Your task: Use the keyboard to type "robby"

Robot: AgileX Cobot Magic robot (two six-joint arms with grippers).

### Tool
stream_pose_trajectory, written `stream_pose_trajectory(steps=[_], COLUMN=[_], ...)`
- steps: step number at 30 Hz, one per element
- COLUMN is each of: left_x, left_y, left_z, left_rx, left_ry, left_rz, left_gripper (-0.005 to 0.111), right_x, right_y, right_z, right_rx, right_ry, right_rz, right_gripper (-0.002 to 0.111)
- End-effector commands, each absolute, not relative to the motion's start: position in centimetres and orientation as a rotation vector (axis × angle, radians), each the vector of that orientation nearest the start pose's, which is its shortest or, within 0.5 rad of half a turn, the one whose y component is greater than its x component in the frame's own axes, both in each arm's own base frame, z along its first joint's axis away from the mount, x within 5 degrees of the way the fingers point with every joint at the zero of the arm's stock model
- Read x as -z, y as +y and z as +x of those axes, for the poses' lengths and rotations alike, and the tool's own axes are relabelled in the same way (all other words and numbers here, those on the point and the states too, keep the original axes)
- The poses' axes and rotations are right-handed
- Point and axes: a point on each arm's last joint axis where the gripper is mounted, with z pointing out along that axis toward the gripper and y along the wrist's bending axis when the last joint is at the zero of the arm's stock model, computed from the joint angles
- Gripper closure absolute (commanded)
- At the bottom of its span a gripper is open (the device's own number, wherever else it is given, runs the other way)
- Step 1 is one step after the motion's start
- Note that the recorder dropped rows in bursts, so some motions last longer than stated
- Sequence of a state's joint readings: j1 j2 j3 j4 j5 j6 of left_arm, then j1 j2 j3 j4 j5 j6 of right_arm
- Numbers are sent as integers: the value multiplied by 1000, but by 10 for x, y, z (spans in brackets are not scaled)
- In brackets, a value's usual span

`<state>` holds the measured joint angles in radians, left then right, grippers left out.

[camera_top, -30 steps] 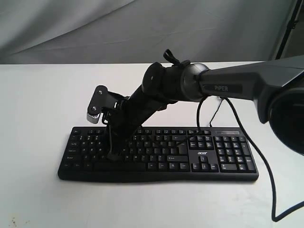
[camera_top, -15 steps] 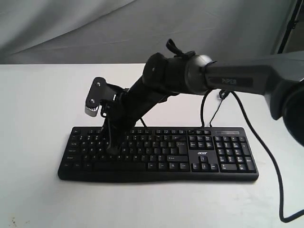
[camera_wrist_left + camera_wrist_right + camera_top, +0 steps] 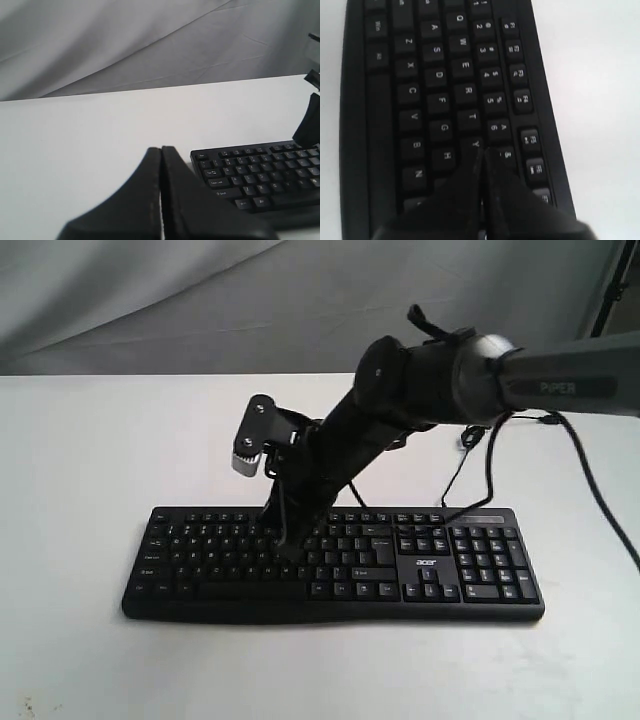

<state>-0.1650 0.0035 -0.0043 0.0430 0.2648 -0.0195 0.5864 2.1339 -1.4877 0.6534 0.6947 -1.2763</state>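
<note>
The black keyboard [image 3: 450, 580] lies across the white table, with the acer logo next to its number pad. My right gripper [image 3: 288, 545] reaches in from the right and points down at the upper letter rows, left of the middle. In the right wrist view my right gripper [image 3: 482, 150] is shut with nothing in it, and its tip sits at the Y key [image 3: 476, 144] of the keyboard [image 3: 435, 75]. My left gripper [image 3: 161, 148] is shut and empty, off the Esc end of the keyboard [image 3: 260, 175]. It is out of the exterior view.
A thin black cable [image 3: 590, 480] hangs from the right arm [image 3: 430, 390] and runs over the table behind and right of the keyboard. A grey cloth backdrop [image 3: 150, 300] closes off the table's far edge. The right gripper's body [image 3: 307, 125] shows above the keys in the left wrist view.
My right gripper has lifted from the lower letter rows and moved right and toward the far side, to the upper letter row. The arm's elbow has swung right.
</note>
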Motion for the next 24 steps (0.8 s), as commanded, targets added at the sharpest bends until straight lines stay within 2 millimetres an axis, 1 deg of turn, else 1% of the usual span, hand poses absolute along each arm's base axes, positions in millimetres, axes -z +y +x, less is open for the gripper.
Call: stream_pose_trajectory(steps=[1,6,11,14,18,24], left_x=[-190,-190,-190,-190,-190,-190], left_y=[-8,-8,-8,-8,-8,-8], left_z=[55,55,55,55,55,55], left_rx=[97,97,97,97,97,97], left_ry=[1736,1736,1736,1736,1736,1736], left_rz=[161,161,161,161,161,161], left_gripper=[107,107,107,107,107,107], right_x=[-157,-158,-157,-153,-138,-137], right_y=[252,244,241,241,241,239], right_z=[342,345,347,346,347,346], right_rx=[-488,-494,-498,-518,-527,-518], right_ry=[1976,1975,1998,2010,2034,2026], right_rz=[-1695,-1673,-1657,-1669,-1688,-1725], right_gripper=[108,108,108,108,108,108])
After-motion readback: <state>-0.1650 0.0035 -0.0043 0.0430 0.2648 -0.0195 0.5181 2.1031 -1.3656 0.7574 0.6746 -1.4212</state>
